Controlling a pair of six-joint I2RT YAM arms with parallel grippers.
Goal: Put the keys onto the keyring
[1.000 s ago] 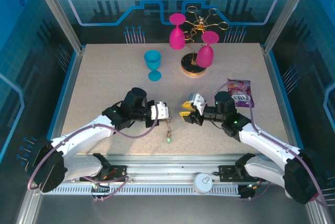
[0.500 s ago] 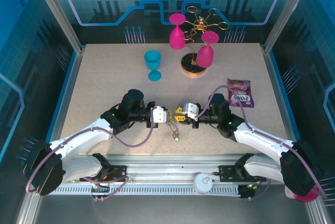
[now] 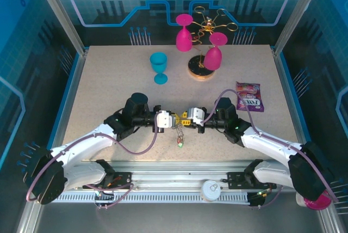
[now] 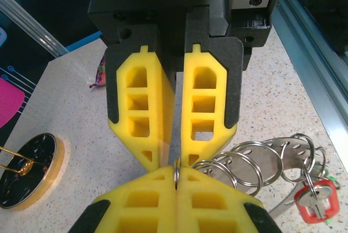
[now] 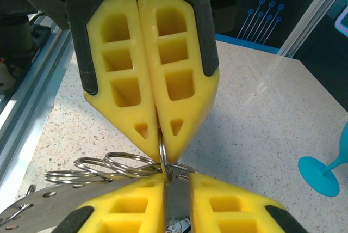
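Note:
My left gripper [image 3: 173,121] is shut on a small silvery ring [image 4: 175,169] of the keyring, pinched edge-on at its fingertips [image 4: 157,181]. A chain of silvery rings [image 4: 255,162] and a perforated metal strip [image 4: 291,145] hang off to the side, and a red-headed key [image 4: 315,204] hangs from the chain. In the top view the bundle [image 3: 179,135] dangles between the two grippers, just above the table. My right gripper [image 3: 186,120] faces the left one tip to tip. It is open by a narrow gap, and the ring's [image 5: 163,154] far edge lies against one of its fingertips [image 5: 149,186].
A blue goblet [image 3: 159,67] stands behind the arms. Two pink goblets [image 3: 184,34] hang on a gold wire rack [image 3: 209,25] with a round base [image 3: 197,71]. A purple snack packet [image 3: 249,97] lies at the right.
The right gripper has moved left and met the left gripper's tips. The left gripper has risen slightly with the dangling keys.

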